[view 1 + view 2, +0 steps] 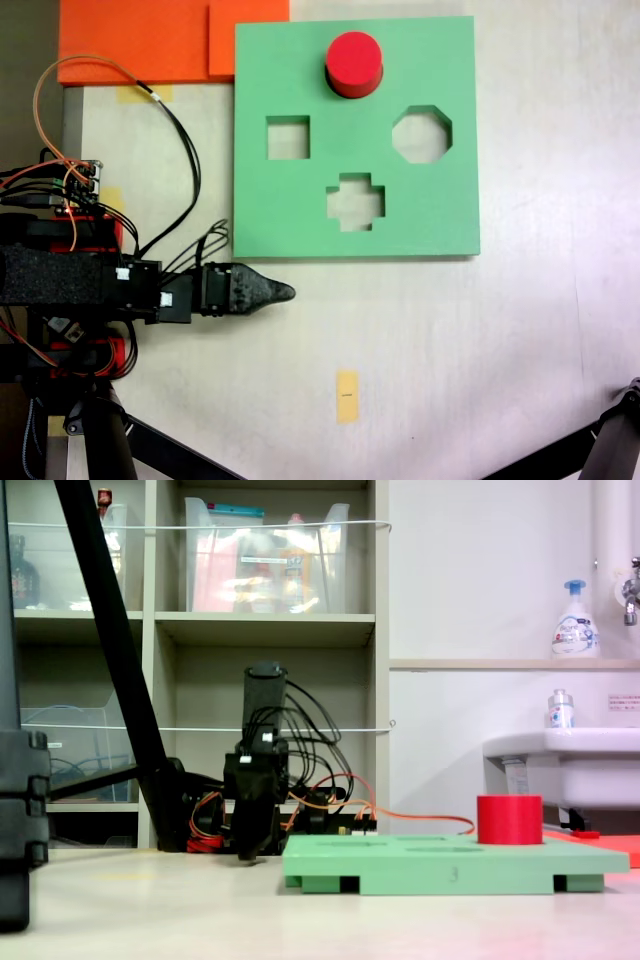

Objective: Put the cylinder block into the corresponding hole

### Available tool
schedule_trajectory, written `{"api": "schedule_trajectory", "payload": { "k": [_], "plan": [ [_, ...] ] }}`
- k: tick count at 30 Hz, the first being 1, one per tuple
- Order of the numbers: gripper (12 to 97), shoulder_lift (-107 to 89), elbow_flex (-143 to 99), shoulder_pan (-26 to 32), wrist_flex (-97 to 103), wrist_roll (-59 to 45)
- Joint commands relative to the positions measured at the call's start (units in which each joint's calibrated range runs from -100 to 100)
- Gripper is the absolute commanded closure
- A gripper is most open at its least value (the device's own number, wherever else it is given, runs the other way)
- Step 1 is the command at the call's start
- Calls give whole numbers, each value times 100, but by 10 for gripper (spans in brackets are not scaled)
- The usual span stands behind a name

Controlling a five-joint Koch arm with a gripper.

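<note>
You have a pale tabletop (480, 340) | shelving (270, 630) with clear bins at 12 o'clock behind | white wall (480, 570) at 1 o'clock | sink (560, 755) and soap bottle (574, 620) at 3 o'clock | even indoor light

1. The green foam board (455, 865) lies flat on the table (200, 910).
2. The red cylinder block (509, 819) stands upright on the board's right end.
3. The gripper (246, 858) points down just left of the board — its tip low at the tabletop, jaw state unclear.
</note>
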Motion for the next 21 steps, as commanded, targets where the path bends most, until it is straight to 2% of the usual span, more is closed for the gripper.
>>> {"api": "schedule_trajectory", "payload": {
  "k": [1, 4, 12, 21],
  "plan": [
    [571, -55, -108, 49, -573, -59],
    [580, -55, -108, 132, -1179, -59],
    [629, -55, -108, 142, -1218, -49],
    [592, -55, -108, 122, -1198, -49]
  ]
}}
